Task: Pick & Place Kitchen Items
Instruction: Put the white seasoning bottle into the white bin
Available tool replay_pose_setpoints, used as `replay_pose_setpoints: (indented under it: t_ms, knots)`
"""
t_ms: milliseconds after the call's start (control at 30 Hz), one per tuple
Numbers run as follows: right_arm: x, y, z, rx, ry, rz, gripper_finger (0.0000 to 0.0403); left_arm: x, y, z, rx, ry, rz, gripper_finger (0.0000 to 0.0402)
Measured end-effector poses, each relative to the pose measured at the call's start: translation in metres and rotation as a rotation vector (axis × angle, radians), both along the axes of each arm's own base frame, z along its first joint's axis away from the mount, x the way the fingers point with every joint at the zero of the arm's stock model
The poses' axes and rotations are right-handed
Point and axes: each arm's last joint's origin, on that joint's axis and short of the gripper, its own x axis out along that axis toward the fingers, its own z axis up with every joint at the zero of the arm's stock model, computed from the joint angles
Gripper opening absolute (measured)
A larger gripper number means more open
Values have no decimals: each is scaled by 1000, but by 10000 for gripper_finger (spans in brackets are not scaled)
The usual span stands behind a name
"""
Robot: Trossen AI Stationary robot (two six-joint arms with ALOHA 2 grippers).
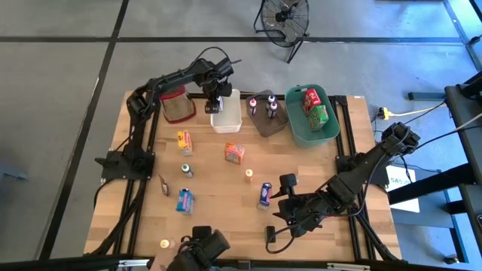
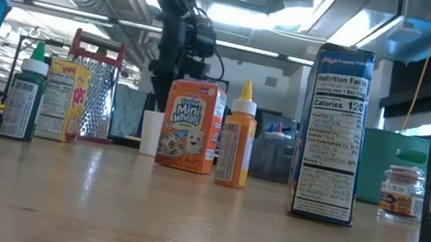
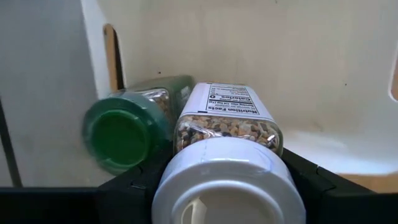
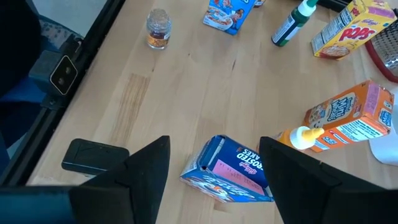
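A: Our left gripper [image 3: 224,186] has its fingers opening around the white-capped clear spice bottle [image 3: 227,134], low inside the white plastic bin [image 1: 227,113]. It could bump the green-capped bottle [image 3: 127,127] lying right beside it.

B: Our right gripper [image 4: 208,171] hangs over the blue cereal box [image 4: 233,168], fingers apart. The little orange squeeze bottle [image 4: 305,135] stands close. The wooden surface [image 1: 218,188] has open room nearby.

White-capped spice jar [image 3: 227,155] – green-capped bottle [image 3: 127,127] – white bin [image 3: 261,50]
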Motion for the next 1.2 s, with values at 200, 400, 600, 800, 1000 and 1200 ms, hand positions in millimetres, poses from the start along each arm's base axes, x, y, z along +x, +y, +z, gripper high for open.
replay_pose_setpoints:
  t_ms: [200,400,600,800,1000,1200]
  knots:
    - [0,0,0,3,-2,-1,250,3,7,-25,39,126,21,206]
    - [0,0,0,2,0,-1,250,3,10,-28,19,112,25,207]
    - [0,0,0,-1,1,0,250,3,10,-28,19,113,16,207]
    - [0,0,0,-1,1,0,250,4,9,-28,-18,78,27,208]
    - [0,0,0,12,3,-9,250,3,9,-28,-21,77,45,226]
    - [0,0,0,12,3,-9,250,3,9,-27,-16,80,56,246]
